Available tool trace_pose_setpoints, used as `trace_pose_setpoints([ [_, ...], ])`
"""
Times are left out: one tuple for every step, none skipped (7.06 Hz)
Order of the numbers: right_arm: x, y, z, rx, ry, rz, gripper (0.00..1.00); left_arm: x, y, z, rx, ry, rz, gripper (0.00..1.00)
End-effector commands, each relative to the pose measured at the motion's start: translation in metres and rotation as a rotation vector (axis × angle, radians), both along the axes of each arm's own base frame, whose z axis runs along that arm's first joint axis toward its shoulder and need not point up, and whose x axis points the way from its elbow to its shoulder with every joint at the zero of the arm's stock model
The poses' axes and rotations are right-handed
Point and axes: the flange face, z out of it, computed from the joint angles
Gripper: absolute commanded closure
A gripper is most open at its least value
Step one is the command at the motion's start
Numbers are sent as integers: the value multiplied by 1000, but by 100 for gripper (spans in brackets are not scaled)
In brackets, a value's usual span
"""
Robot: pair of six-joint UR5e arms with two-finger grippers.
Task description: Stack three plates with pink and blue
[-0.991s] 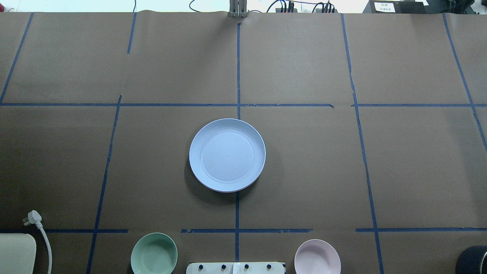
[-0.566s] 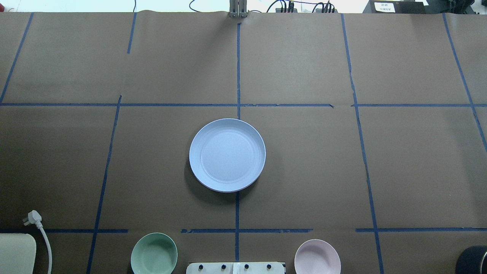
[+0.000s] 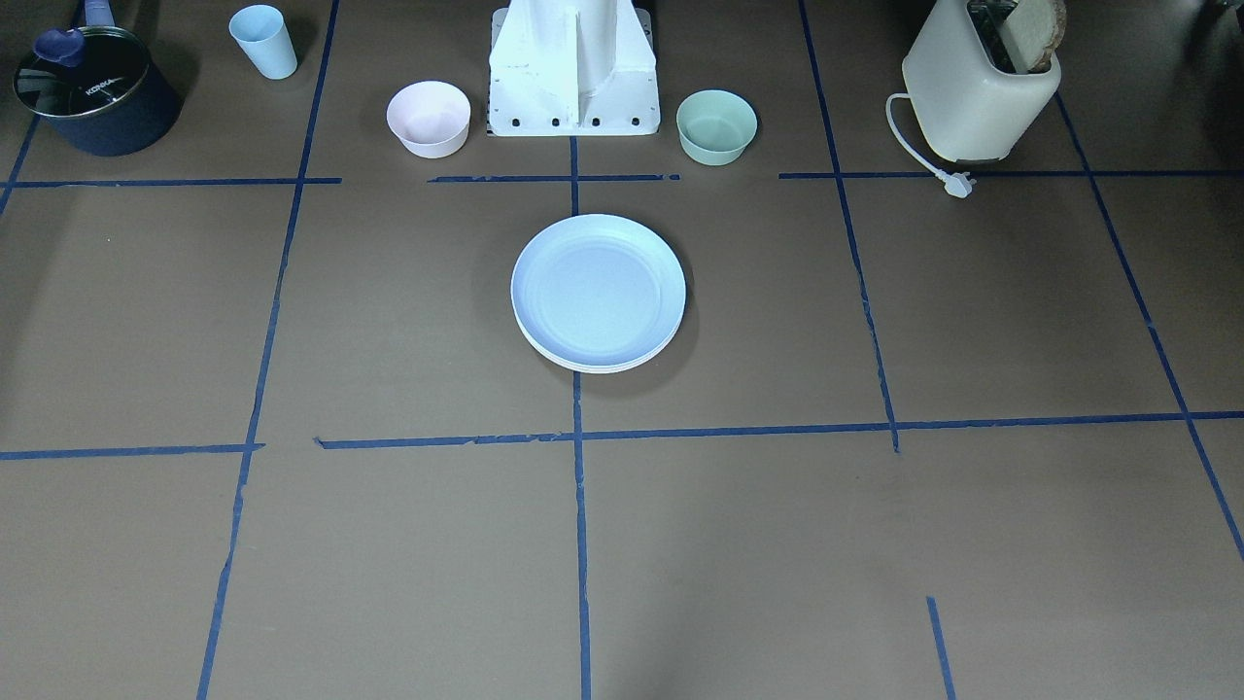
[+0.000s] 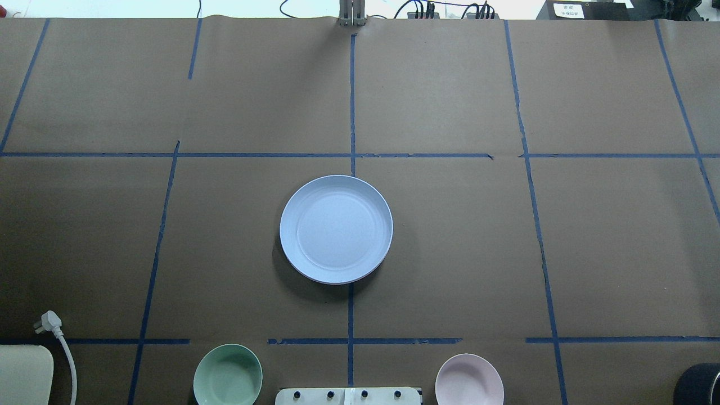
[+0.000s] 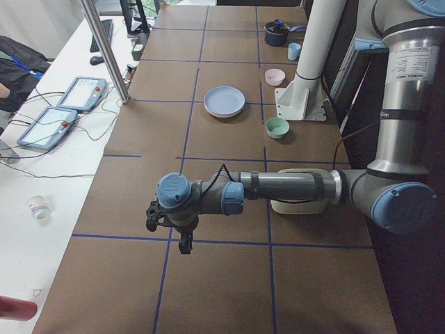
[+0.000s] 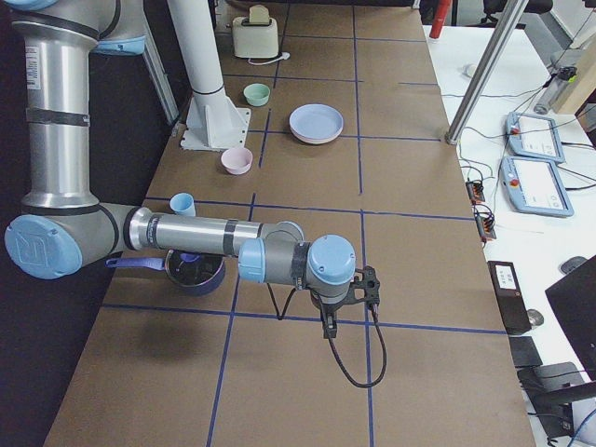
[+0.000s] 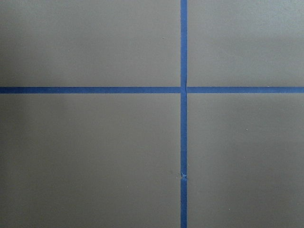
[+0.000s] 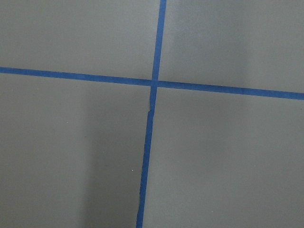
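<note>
- We see the left gripper [image 5: 174, 233] only in the exterior left view and the right gripper [image 6: 346, 303] only in the exterior right view. Both are small and dark, so we cannot tell whether either claw is parted or closed.
- Neither wrist camera shows any fingers, only the brown paper [image 7: 95, 156] and crossing blue tape [image 8: 152, 84].
- Both grippers hang over the table well out to either side of the robot's base [image 3: 573, 78], far from the plates.
- The plate stack [image 4: 336, 229] lies in front of the base, on the centre tape line, with a blue plate on top.
- From overhead we see only a thin pinkish sliver at the stack's near edge. The front-facing view shows paler rims under the blue plate on the side away from the base. We cannot count the plates beneath or be sure of their colour.
- The overhead view cuts off the base, the toaster [image 4: 25, 374] and the dark pot [image 4: 697, 384] at its lower edge.
- The front-facing view shows more of the toaster and pot. The toaster is out on the base's left, and the pot is out on its right.
- Only the front-facing and side views show the blue cup [image 3: 263, 41], which stands between the pot and the base.
- A green bowl [image 3: 716, 126] sits just beside the base on its left, and a pink bowl [image 3: 429, 118] sits just beside it on its right.
</note>
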Motion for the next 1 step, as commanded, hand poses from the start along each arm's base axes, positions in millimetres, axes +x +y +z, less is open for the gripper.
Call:
trace_pose_setpoints([
  [0, 0, 0, 0, 0, 0, 0, 0, 0, 0, 1, 0, 1, 0],
])
